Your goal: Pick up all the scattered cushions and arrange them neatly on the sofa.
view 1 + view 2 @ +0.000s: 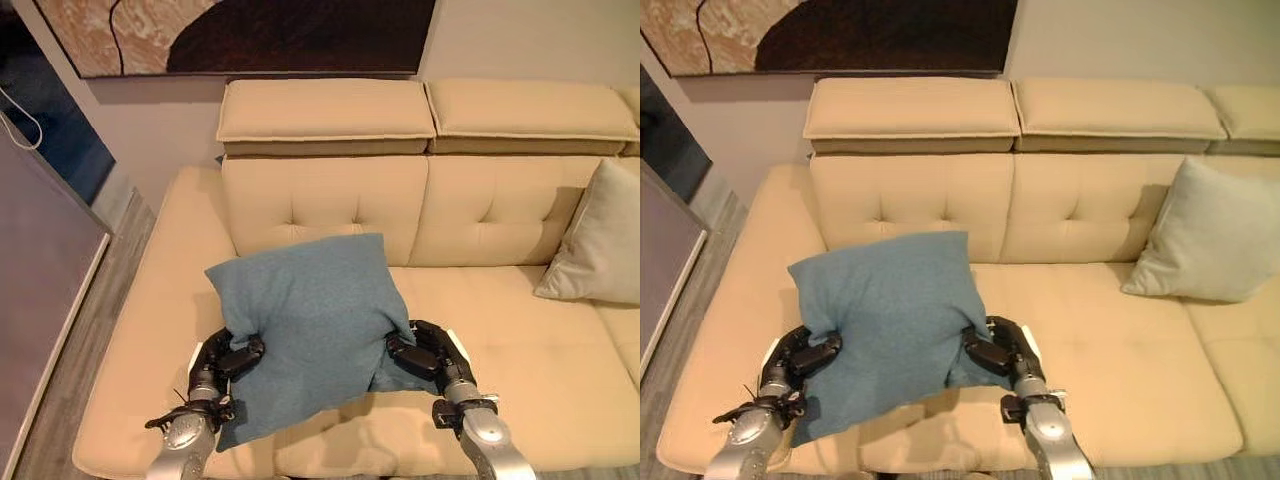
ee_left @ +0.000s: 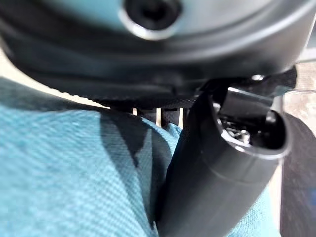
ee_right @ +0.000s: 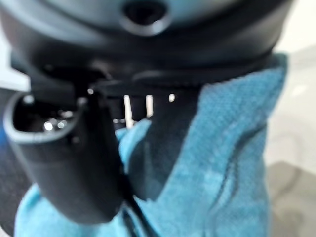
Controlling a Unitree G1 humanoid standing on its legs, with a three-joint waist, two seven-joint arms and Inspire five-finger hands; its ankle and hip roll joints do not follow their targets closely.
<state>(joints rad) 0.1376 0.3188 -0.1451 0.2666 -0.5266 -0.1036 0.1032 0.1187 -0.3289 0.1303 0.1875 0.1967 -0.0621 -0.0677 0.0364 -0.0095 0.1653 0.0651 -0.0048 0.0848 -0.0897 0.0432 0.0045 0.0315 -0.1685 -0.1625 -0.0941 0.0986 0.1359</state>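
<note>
A blue cushion (image 1: 305, 325) is held over the beige sofa's (image 1: 520, 340) left seat, its top corner leaning toward the backrest. My left hand (image 1: 228, 360) is shut on the cushion's left edge, thumb (image 2: 217, 168) pressed into the blue fabric (image 2: 69, 177). On the opposite edge my right hand (image 1: 425, 352) grips it too, its thumb (image 3: 64, 163) over the blue cloth (image 3: 227, 163). A pale grey cushion (image 1: 600, 240) leans against the backrest at the right.
The sofa has three raised headrest pads (image 1: 325, 110) along the back. A wide padded armrest (image 1: 150, 320) lies at the left, with wood floor (image 1: 85, 330) beyond it. A framed picture (image 1: 250, 35) hangs on the wall above.
</note>
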